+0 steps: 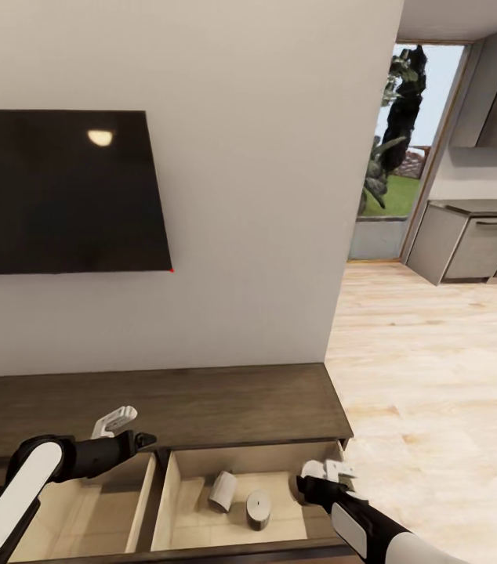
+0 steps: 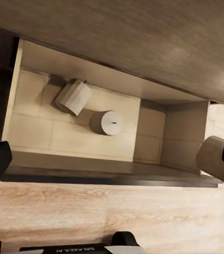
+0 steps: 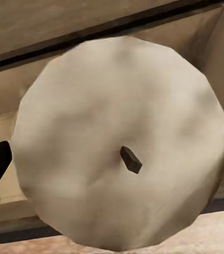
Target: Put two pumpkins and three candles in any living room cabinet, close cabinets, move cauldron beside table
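The dark-brown cabinet (image 1: 201, 403) stands under the wall TV with two pale drawers pulled out. In the right drawer (image 2: 149, 132) one candle (image 1: 221, 491) (image 2: 73, 97) lies on its side and another (image 1: 258, 509) (image 2: 106, 123) stands upright beside it. My right gripper (image 1: 323, 474) is shut on a third candle (image 3: 117, 143), held over that drawer's right end; the candle's wick faces the right wrist camera. My left gripper (image 1: 127, 427) hangs open above the left drawer (image 1: 84, 509), with nothing between its fingers. The pumpkins are out of view.
A black TV (image 1: 60, 192) hangs on the off-white wall above the cabinet. Light wood floor (image 1: 437, 392) runs to the right toward grey kitchen units (image 1: 476, 243) and a glass door (image 1: 397, 157) onto a garden.
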### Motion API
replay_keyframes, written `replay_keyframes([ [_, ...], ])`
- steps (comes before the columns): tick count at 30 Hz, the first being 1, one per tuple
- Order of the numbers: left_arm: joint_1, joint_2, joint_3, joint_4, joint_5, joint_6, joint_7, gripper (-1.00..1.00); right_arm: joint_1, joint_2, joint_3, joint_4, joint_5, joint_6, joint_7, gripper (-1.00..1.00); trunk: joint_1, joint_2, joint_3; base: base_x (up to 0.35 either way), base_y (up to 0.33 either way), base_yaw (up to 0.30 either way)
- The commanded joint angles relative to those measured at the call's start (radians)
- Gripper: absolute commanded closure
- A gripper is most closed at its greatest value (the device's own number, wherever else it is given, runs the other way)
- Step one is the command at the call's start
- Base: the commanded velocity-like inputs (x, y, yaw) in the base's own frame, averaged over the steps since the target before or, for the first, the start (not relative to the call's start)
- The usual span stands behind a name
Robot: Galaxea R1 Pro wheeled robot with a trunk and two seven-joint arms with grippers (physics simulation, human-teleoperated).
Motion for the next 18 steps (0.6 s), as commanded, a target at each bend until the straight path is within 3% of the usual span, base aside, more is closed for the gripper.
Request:
replay_keyframes([
  [1,-0.001,0.001,-0.001,-0.001,0.01,0.001,0.01,-1.0,-0.001,0.0,0.006,-0.003,-0.003,0.031,-0.01,1.0,0.004,-0.008,-0.004,0.0,0.0,0.0],
  [5,-0.001,0.001,-0.001,-0.001,0.007,0.0,0.011,-1.0,-0.001,0.001,0.004,-0.065,-0.006,0.132,-0.024,1.0,0.019,-0.036,-0.017,0.0,0.0,0.0],
  [8,-0.001,0.001,-0.003,-0.001,0.008,0.0,0.01,-1.0,-0.001,0.0,0.001,-0.194,-0.008,0.249,-0.119,1.0,0.031,-0.057,-0.026,0.0,0.0,0.0],
  [11,0.0,0.001,-0.003,-0.001,0.008,0.0,0.01,-1.0,-0.001,0.0,-0.018,-0.307,-0.008,0.303,-0.233,1.0,0.042,-0.078,-0.035,0.0,0.0,0.0],
  [14,-0.001,0.001,-0.003,-0.002,0.009,0.001,0.011,-1.0,-0.001,0.0,-0.046,-0.349,-0.008,0.362,-0.293,1.0,0.054,-0.099,-0.045,0.0,0.0,0.0],
  [18,0.0,0.001,-0.003,-0.002,0.01,0.0,0.011,-1.0,-0.001,0.0,-0.055,-0.358,-0.007,0.427,-0.31,1.0,0.069,-0.127,-0.057,0.0,0.0,0.0],
])
